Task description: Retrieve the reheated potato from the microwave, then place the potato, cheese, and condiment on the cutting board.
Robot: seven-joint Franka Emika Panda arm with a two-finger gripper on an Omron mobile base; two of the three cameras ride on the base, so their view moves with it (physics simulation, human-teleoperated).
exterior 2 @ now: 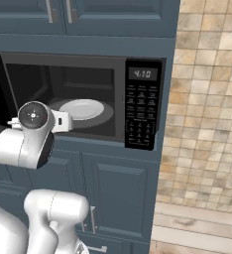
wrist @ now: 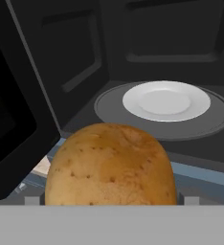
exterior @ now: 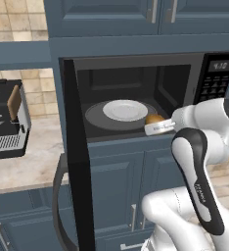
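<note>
Your fingers [wrist: 112,203] stood spread wide with potato [wrist: 111,165] between them, filling near foreground of hand view; whether they pressed it, you couldn't tell. Potato [exterior: 154,118] sat at front right of microwave [exterior: 136,93] opening, just beside white plate [exterior: 125,110] on dark turntable [exterior: 94,120]. Door [exterior: 77,162] hung open at left. Coffee machine [exterior: 6,120] stood on counter [exterior: 33,162] further left.

The microwave [exterior: 136,98] door [exterior: 77,162] stands swung open left of the gripper [exterior: 158,125]; its cavity mouth ahead is unblocked. A white plate [wrist: 165,100] sits on the turntable [wrist: 219,119] beyond; the potato [wrist: 111,165] fills the space between the jaws.
</note>
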